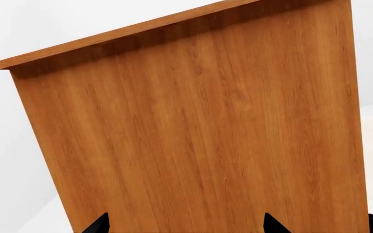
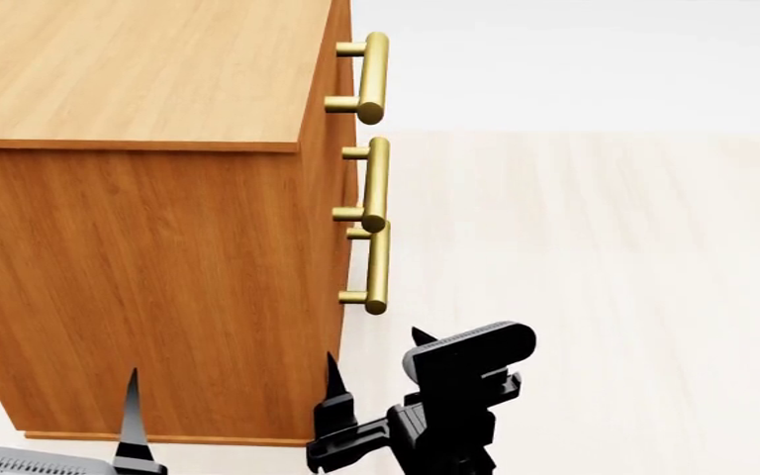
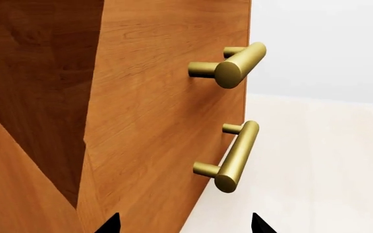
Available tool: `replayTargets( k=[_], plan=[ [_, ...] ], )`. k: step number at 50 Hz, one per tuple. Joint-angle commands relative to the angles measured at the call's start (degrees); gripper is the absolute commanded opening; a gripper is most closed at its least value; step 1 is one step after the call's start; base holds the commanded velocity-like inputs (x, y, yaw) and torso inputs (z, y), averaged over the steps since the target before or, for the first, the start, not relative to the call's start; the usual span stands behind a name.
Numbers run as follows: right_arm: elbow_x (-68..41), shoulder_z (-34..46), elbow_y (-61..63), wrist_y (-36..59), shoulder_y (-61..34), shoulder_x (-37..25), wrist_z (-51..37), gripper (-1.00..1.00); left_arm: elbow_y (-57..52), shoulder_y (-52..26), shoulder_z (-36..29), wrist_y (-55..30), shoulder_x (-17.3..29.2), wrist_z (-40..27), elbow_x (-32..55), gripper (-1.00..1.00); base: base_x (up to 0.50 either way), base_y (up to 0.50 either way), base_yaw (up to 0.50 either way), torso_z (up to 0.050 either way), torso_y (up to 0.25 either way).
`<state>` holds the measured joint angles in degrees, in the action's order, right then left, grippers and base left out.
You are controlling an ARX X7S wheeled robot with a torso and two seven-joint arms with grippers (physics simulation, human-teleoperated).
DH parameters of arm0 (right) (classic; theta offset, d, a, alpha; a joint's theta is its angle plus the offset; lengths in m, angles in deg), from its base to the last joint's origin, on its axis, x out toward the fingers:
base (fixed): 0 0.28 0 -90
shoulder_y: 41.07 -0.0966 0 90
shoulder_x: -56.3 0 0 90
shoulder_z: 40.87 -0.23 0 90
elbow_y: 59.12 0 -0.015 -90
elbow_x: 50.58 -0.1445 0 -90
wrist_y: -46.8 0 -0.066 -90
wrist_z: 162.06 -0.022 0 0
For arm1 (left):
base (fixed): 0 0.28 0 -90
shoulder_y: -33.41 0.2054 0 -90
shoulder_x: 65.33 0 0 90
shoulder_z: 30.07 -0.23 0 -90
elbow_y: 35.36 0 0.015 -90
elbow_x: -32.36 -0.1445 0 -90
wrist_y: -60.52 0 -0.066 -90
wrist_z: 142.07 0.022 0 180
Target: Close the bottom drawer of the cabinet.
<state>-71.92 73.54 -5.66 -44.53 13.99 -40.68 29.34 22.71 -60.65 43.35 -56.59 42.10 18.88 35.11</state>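
Note:
The cabinet is orange-brown wood, seen from above and from its side. Three brass handles stand in a row on its front face. The lowest one is the bottom drawer's. The drawer fronts show edge-on, and the bottom one looks about level with the two above. My left gripper is open and empty, facing the cabinet's side panel. My right gripper is open and empty by the cabinet's front lower corner. In the right wrist view the gripper faces the front face, where two handles show.
Pale wooden floor stretches in front of the cabinet, with a white wall beyond. My right arm's black wrist housing sits just below the lowest handle.

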Motion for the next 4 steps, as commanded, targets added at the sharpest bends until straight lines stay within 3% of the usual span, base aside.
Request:
replayTargets(
  k=[1,4],
  plan=[
    [2.2,0.6,5.6,-1.8,1.3,0.6,0.0,1.00,1.0,0.0,2.5,2.2,-1.0,1.3,0.6,1.00,0.00,0.00,0.00,0.000,0.010],
    [1.3,-2.0,4.8,-6.5,2.1,0.6,-1.6,1.00,1.6,-0.6,2.9,3.8,-0.9,1.1,0.6,1.00,0.00,0.00,0.00,0.000,0.000]
  ],
)
